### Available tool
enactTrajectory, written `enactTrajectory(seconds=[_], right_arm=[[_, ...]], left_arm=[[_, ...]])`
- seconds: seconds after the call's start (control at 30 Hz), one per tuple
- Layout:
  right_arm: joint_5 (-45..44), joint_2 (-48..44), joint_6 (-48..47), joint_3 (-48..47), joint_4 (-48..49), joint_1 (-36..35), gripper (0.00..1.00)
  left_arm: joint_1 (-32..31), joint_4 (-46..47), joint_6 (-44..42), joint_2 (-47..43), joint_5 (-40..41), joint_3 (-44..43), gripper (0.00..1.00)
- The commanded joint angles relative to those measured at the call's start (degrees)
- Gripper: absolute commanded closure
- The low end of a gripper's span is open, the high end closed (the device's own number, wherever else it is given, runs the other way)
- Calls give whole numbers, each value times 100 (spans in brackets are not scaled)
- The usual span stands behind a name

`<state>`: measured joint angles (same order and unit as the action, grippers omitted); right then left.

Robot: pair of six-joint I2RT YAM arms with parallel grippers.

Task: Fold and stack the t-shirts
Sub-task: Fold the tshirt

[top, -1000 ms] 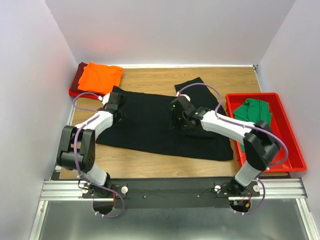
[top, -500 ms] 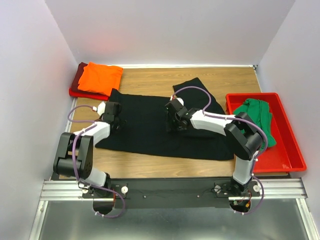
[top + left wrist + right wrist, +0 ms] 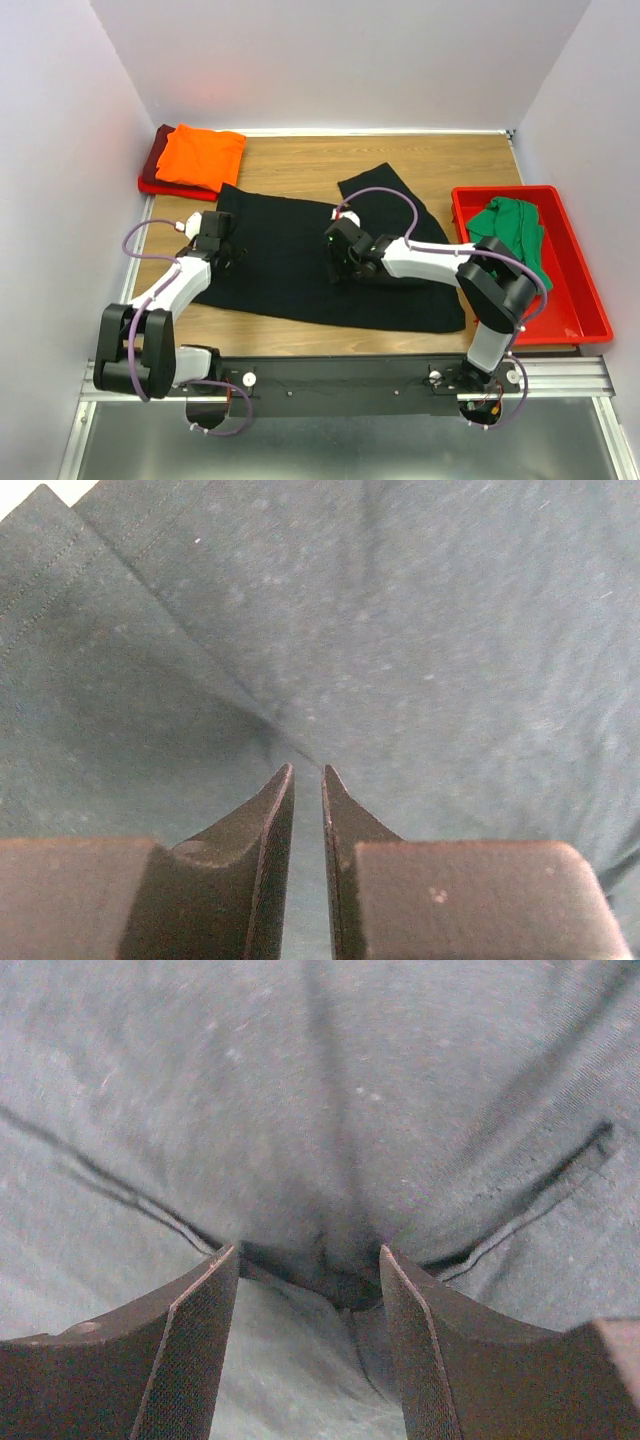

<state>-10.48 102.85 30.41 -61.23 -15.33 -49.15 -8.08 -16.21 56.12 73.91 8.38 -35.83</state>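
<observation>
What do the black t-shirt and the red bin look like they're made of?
The black t-shirt looks like soft matte knit cloth, probably cotton: it creases and shows a stitched hem. The red bin looks like rigid moulded plastic: smooth, evenly coloured, straight-walled.

The worktop (image 3: 300,160) is light brown wood with the grain running left to right, closed in by pale walls on three sides. A black shirt (image 3: 290,260) lies spread across its middle, mostly flat, with one part jutting toward the far side right of centre. Its far left corner reaches right up to a folded dark red shirt (image 3: 153,168) in the far left corner, which is largely covered by an orange shirt (image 3: 203,155). A red bin (image 3: 570,335) stands along the right edge, just beside the black shirt's right side. Bare wood shows along the far side and in a strip at the near edge.
</observation>
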Motion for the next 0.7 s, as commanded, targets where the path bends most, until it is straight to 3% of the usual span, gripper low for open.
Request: enactTrajectory(seconds=[0.0,0.13,0.3,0.67], right_arm=[[354,-230,193,296,-268,-218,34],[-225,-292,114,209,-409,-209,34],[-640,-274,-27,-431,-532,44,33],[-464,174,-334,-1672,-515,1117,33]], left_arm=[[61,-418,-109,-368,146,-213,75],[139,-358,-276,-413,278,-362,75],[324,-67,-558,149,515,-1291,71],[500,-664,-1050,2689,1667,-4078,62]])
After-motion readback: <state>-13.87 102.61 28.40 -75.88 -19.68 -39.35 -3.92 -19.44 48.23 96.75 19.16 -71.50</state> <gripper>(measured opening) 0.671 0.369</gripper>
